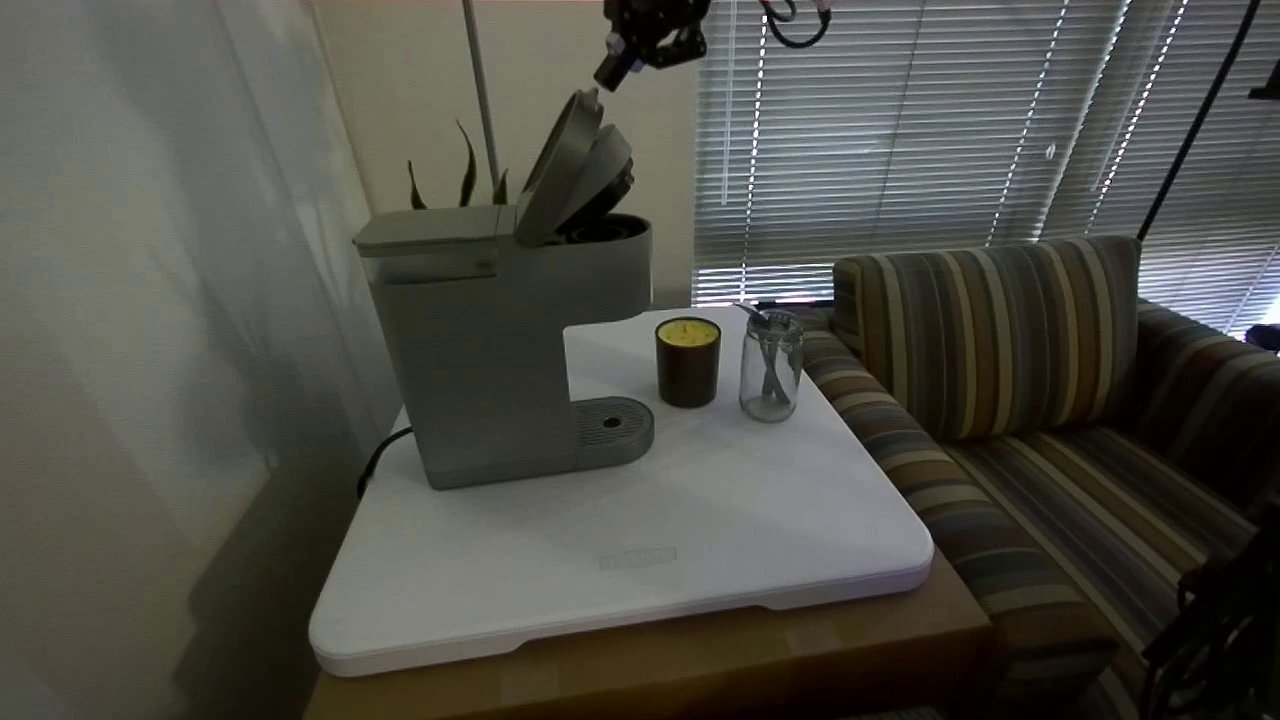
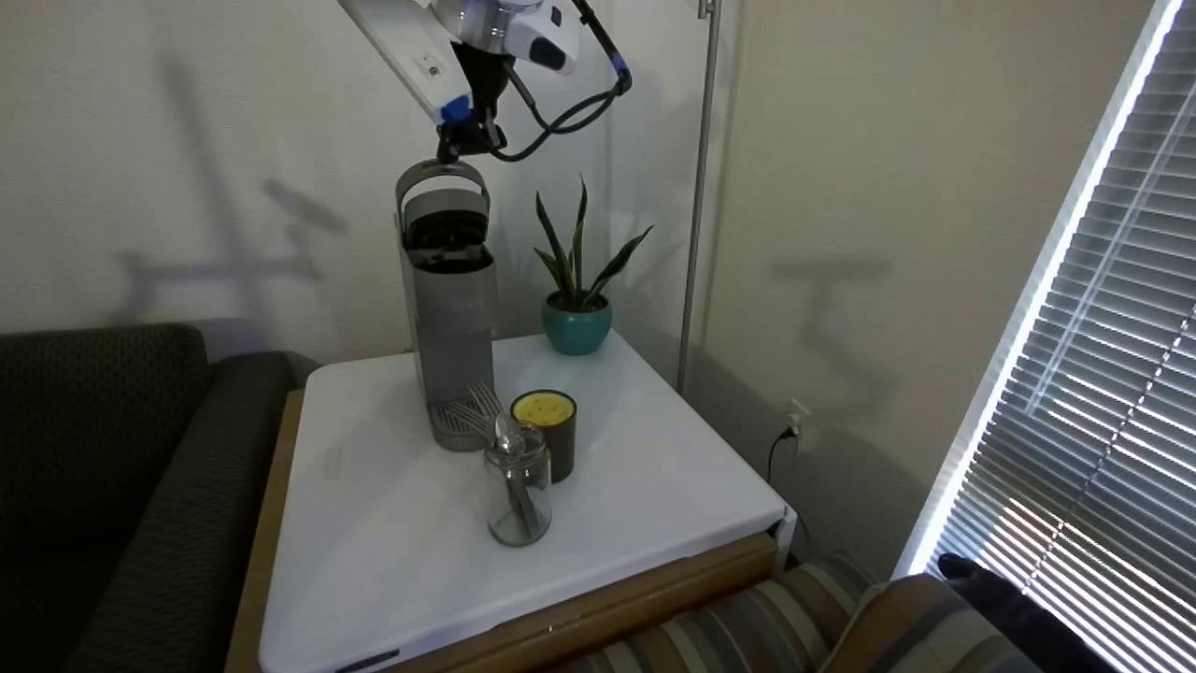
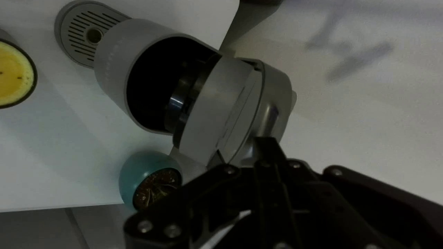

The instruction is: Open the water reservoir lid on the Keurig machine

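I'm holding the hand [image 3: 268, 147] pressed together and planning to clear the raised brew head [image 1: 598, 170] before nudging the flat water reservoir lid [image 1: 430, 225] gently upward.

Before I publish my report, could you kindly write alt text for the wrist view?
Grey Keurig machine from above, its brew head tipped open over a dark cavity. The closed black gripper at the bottom overlaps the raised handle; contact is unclear. A teal plant pot and a yellow-filled cup, cut off at left, stand on the white table.
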